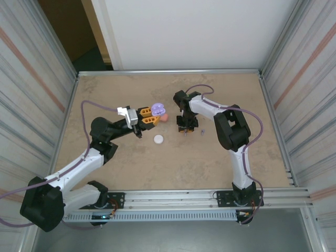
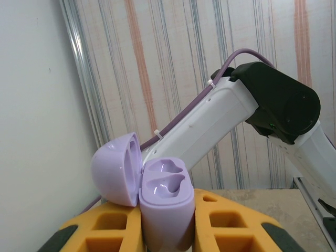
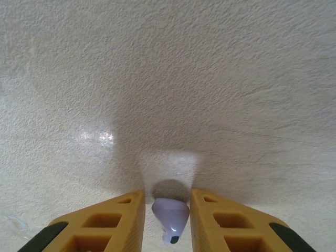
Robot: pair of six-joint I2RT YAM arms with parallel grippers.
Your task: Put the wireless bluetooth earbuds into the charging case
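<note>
Earbud (image 3: 170, 215) and case are what I'm lining up: the purple bud sits right between the fingers of my right hand (image 3: 168, 202), which points straight down at the surface (image 1: 173, 163) near the middle. Its rounded head lies away from the wrist and its dark-tipped stem runs back toward it, so the long axis lies along the fingers rather than across them. The jaws stand narrowly apart on either side of it, and I cannot tell whether the pads are already touching the plastic. The purple case (image 1: 156, 109) lies to the left of the right hand (image 1: 184, 128) and slightly farther away, close enough that the two hands are near each other. My left hand (image 1: 149, 116) is clamped on the case body, with the lid (image 2: 118, 168) swung open to one side and both wells empty and facing up toward the wrist camera. The left arm reaches out high from the near left, forearm almost level. A second purple speck (image 1: 202, 130) lies just right of the right hand, probably the twin. Once gripped, I judge the bud needs a lift, a short carry left, and its stem turned downward over a well.
</note>
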